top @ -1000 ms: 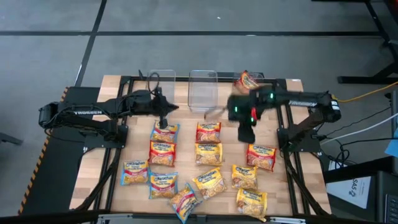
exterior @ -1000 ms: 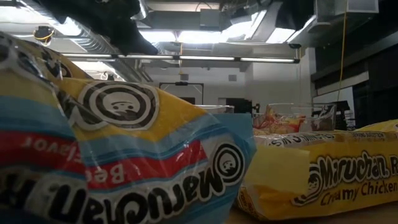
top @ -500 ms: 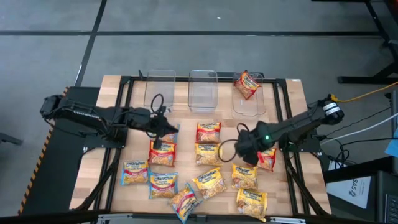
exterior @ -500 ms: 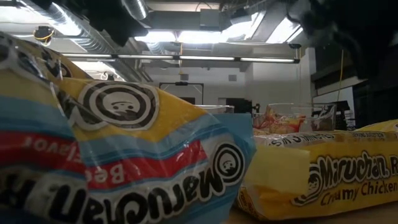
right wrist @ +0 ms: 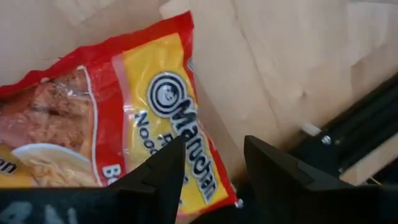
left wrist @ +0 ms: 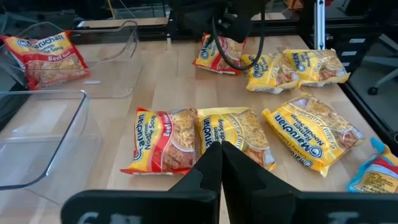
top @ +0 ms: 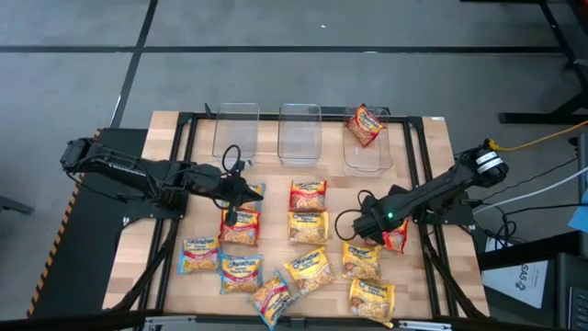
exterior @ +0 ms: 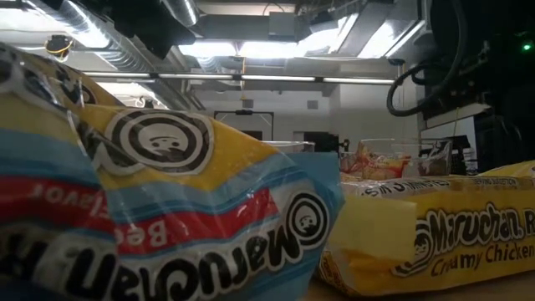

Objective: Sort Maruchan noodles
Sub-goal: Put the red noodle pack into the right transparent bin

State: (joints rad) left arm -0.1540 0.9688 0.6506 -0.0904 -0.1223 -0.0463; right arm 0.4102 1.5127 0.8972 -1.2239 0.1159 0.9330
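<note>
About a dozen Maruchan packets lie flat on the wooden table, in blue, yellow and red trim. One red packet (top: 365,124) sits in the far right clear bin. My left gripper (top: 241,194) (left wrist: 221,149) is shut, high over a blue-trimmed packet (top: 252,191), just far of a red packet (top: 239,226). My right gripper (top: 374,228) (right wrist: 211,163) is open, pointing down at the red-trimmed packet (top: 393,235) (right wrist: 124,118) on the table's right. One finger is over the wrapper, the other over bare wood beside its edge. My left gripper is shut well above the blue-trimmed packet and does not touch it. My right gripper stands astride the red packet's edge (right wrist: 208,180) from above; the packet lies flat, and I cannot tell whether the fingers touch it.
Three clear bins stand along the far edge (top: 236,134) (top: 300,134) (top: 367,152). Black frame rails run down both sides (top: 427,221). A blue-trimmed packet (exterior: 167,209) and a yellow one (exterior: 435,242) fill the low view. Bare wood shows between the bins and the packets.
My right gripper has swung from beside the far bins toward the near edge and come down onto the red packet on the right. My left gripper has moved toward the near edge and now hangs high over the blue-trimmed packet. No packet has shifted.
</note>
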